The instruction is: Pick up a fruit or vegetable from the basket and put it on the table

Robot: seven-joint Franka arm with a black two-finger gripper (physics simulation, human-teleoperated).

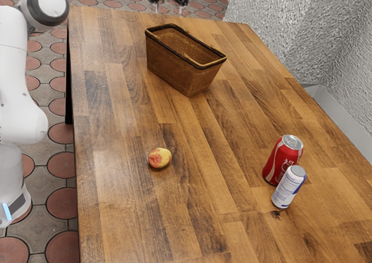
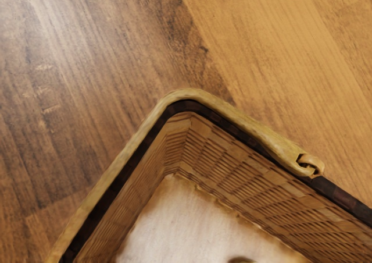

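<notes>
A roundish, slightly oblong fruit (image 1: 159, 157), perhaps a peach or an apple, lies on the bare wooden table (image 1: 116, 216), well apart from the basket (image 1: 177, 71). Its skin is yellow, blushed with red and pink, deeper toward the exterior view's left. The basket is brown and woven, with a dark band below its pale rim and a whitish floor inside; part of a small brownish thing (image 2: 240, 260) shows there. The gripper (image 1: 169, 9) is raised, its fingers wide apart with nothing between them. A red soda can (image 1: 281, 160) and a smaller white-and-blue can (image 1: 288, 187) stand upright, close together.
</notes>
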